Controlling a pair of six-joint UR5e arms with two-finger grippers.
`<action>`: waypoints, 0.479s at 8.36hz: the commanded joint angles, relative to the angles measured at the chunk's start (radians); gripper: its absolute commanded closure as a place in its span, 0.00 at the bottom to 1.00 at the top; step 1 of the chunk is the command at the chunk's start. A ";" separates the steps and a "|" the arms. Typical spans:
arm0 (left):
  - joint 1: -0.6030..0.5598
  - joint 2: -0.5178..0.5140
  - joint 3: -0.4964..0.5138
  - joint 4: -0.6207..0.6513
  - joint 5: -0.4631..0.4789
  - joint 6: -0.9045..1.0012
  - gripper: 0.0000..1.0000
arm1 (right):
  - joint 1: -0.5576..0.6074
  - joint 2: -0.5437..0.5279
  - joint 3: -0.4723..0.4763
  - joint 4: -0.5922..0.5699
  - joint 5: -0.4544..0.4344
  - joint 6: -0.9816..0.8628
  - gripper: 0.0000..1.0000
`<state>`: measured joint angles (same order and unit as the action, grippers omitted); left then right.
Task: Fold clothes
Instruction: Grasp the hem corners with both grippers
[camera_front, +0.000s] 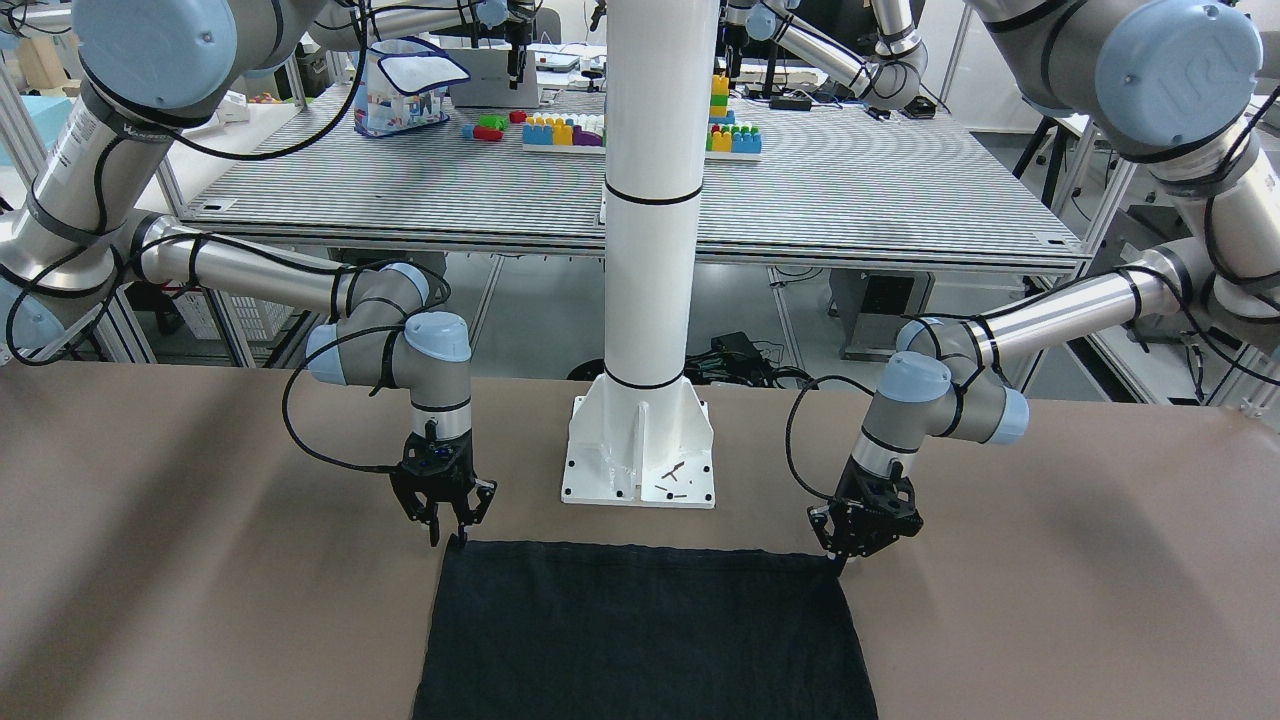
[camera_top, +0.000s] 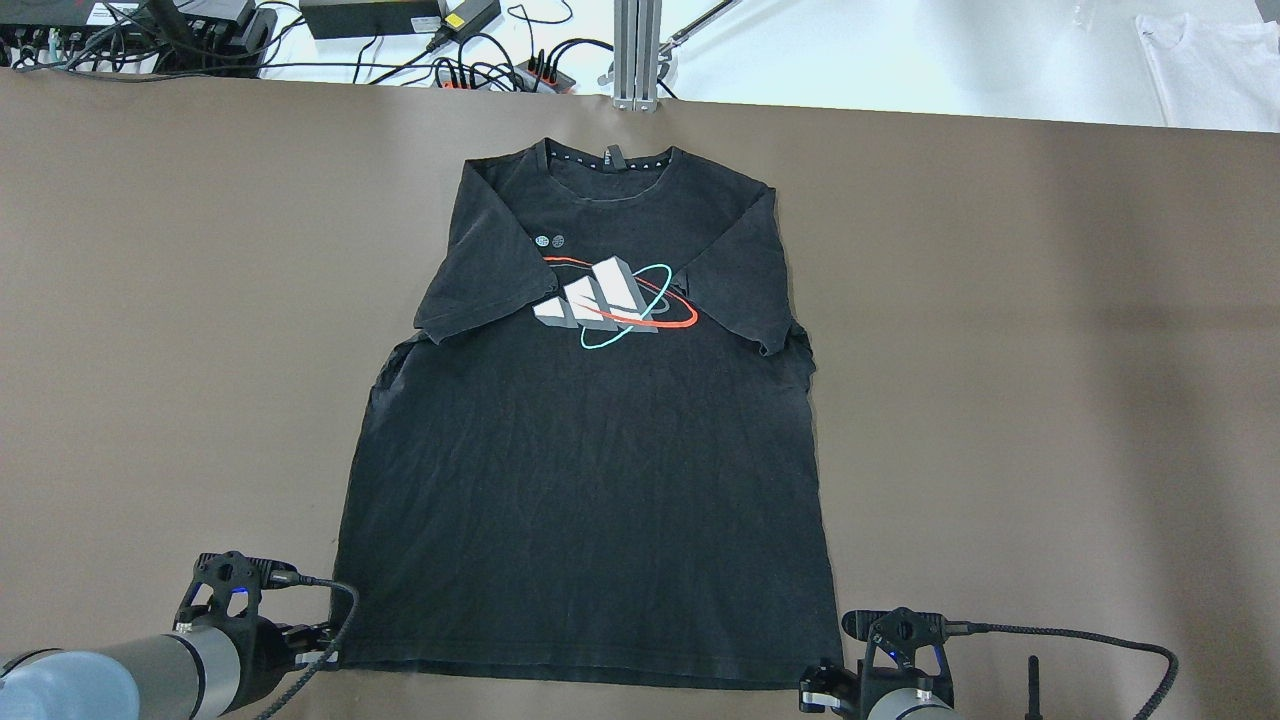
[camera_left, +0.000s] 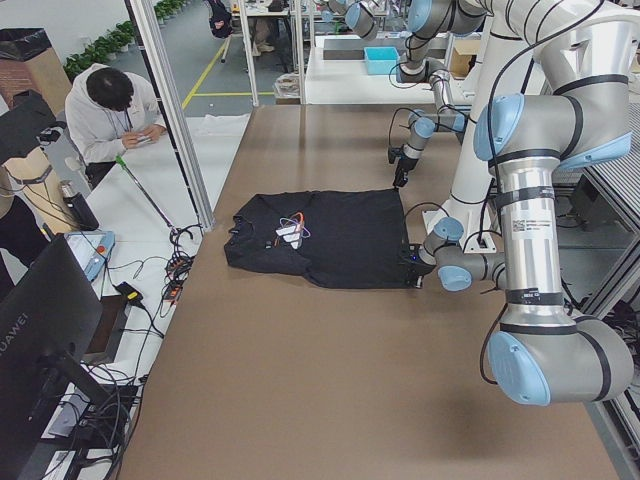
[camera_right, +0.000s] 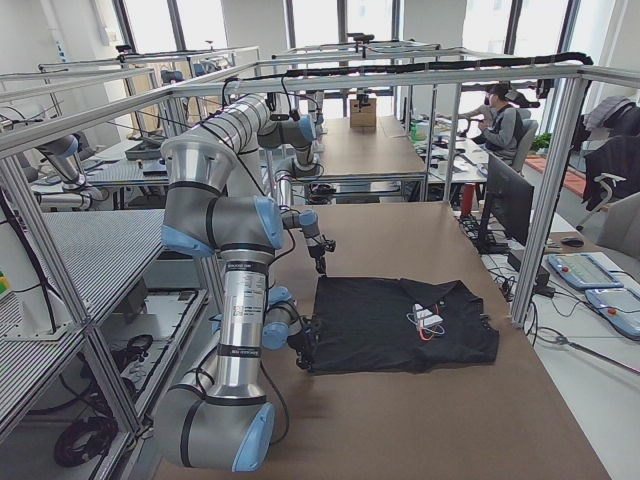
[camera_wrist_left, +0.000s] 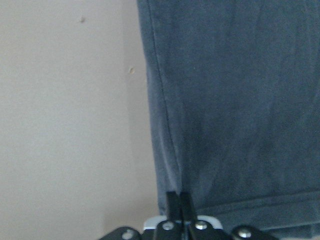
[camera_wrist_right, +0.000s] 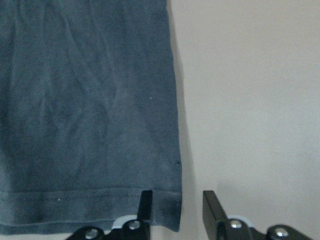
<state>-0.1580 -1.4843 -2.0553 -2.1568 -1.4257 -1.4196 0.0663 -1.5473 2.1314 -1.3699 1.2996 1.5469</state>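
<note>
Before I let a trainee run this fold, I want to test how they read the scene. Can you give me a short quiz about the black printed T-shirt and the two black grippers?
1. True or false: the black short-sleeved T-shirt with the white, red and teal chest print lies flat with both sleeves folded in over its front.
2. The black two-finger left gripper and right gripper sit at the two corners of the bottom hem. Which one is open? A left; B right; C both.
3. Fill in: the shirt's collar lies at the end ___ from the robot.
Key: 1 true; 2 B; 3 farthest.
</note>
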 joint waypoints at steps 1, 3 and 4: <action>-0.002 -0.002 0.000 0.000 -0.001 0.001 1.00 | -0.005 -0.002 -0.002 -0.002 0.000 0.001 0.53; -0.002 -0.004 -0.003 0.000 -0.001 0.001 1.00 | -0.006 0.000 -0.004 -0.002 0.000 0.001 0.53; -0.002 -0.002 -0.003 0.000 -0.002 0.001 1.00 | -0.008 0.007 -0.014 -0.002 0.000 0.001 0.60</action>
<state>-0.1589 -1.4870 -2.0573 -2.1568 -1.4267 -1.4190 0.0605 -1.5477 2.1276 -1.3712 1.2993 1.5478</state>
